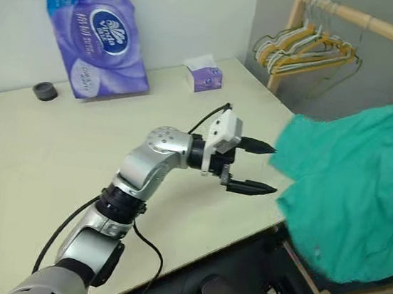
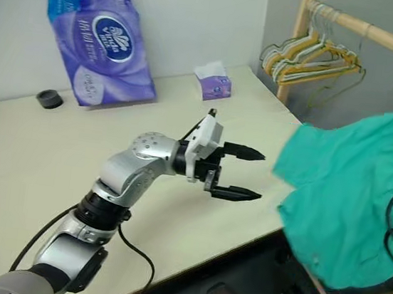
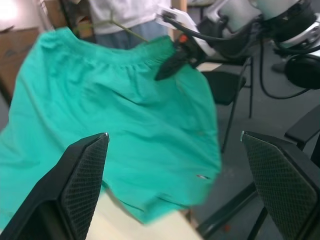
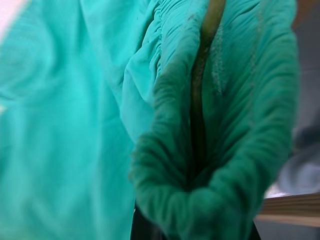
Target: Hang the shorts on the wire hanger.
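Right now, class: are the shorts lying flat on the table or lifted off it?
Lifted: the shorts hang past the table edge, waistband pinched in the right gripper.

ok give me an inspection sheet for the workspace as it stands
surface: cream table, bare in the middle.
job's things: shorts held up off the table's right edge, waistband bunched around a thin wire that looks like the wire hanger.
clutter: purple tissue pack, small tissue box, dark round cap.
grippers: left pincer open, pointing at the shorts; right pincer shut on the waistband.
cables: black cable along the left arm.
surroundings: wooden rail with bunched hangers.
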`<state>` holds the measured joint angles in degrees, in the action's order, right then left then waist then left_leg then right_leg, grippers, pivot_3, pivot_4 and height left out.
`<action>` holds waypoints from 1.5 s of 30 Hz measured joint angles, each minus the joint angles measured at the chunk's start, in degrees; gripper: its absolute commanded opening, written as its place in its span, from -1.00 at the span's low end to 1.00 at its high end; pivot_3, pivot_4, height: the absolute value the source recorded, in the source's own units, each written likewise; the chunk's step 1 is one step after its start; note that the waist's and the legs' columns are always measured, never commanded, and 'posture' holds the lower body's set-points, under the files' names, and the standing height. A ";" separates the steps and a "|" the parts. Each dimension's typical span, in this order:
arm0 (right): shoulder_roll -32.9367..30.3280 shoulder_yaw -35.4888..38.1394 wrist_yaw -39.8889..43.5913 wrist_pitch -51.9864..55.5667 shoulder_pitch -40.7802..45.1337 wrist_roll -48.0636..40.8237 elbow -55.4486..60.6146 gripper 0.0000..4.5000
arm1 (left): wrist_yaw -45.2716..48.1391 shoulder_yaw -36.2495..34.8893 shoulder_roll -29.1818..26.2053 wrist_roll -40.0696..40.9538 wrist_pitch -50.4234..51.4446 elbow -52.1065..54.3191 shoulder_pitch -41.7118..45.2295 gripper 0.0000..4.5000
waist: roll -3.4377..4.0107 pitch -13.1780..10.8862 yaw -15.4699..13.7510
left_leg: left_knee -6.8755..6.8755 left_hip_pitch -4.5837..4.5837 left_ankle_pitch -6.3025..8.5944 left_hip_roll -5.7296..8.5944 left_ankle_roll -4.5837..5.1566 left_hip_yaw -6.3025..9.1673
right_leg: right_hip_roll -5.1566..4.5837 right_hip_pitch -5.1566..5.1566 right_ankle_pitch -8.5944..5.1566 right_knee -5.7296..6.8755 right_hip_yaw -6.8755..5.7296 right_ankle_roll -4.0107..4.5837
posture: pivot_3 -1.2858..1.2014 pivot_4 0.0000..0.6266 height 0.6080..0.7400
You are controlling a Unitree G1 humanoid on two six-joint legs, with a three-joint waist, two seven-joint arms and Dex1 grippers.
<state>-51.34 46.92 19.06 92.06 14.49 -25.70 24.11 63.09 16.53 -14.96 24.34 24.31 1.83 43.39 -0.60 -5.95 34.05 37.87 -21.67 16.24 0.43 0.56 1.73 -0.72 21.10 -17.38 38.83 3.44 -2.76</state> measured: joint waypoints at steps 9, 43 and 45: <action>-10.68 -14.20 -0.74 -4.51 16.11 3.86 -20.69 -1.00 | -9.22 2.45 7.22 -10.03 -5.73 -7.41 5.48 0.99 | -0.20 -2.03 1.46 | 0.03 0.17 0.08 0.24 0.08 -0.68 | -0.30 -0.03 -0.04 -0.05 0.63 -0.24 | -0.48 -0.39 1.00; -16.20 -35.31 1.59 -16.03 51.94 11.88 -63.43 -1.00 | -12.55 1.68 15.96 -15.51 -13.69 -22.45 18.27 0.99 | 0.01 -5.37 2.36 | 0.08 0.32 0.10 1.18 0.10 -2.02 | -1.33 0.07 0.18 -0.22 1.94 -1.66 | -0.47 -0.36 1.00; -16.53 -37.59 2.63 -18.21 54.24 13.51 -67.59 -1.00 | -12.55 1.67 16.37 -15.52 -13.70 -22.61 18.28 0.99 | -0.02 -5.39 2.37 | 0.08 0.33 0.11 1.22 0.12 -2.09 | -1.36 0.06 0.19 -0.27 2.02 -1.70 | -0.47 -0.35 1.00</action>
<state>-67.87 9.33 21.68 73.85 68.73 -12.19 -43.48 50.53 18.20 1.41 8.82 10.61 -20.78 61.67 -0.62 -11.34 36.42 37.95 -21.34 16.35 1.66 0.68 -0.37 -2.08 21.16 -17.18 38.56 5.46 -4.46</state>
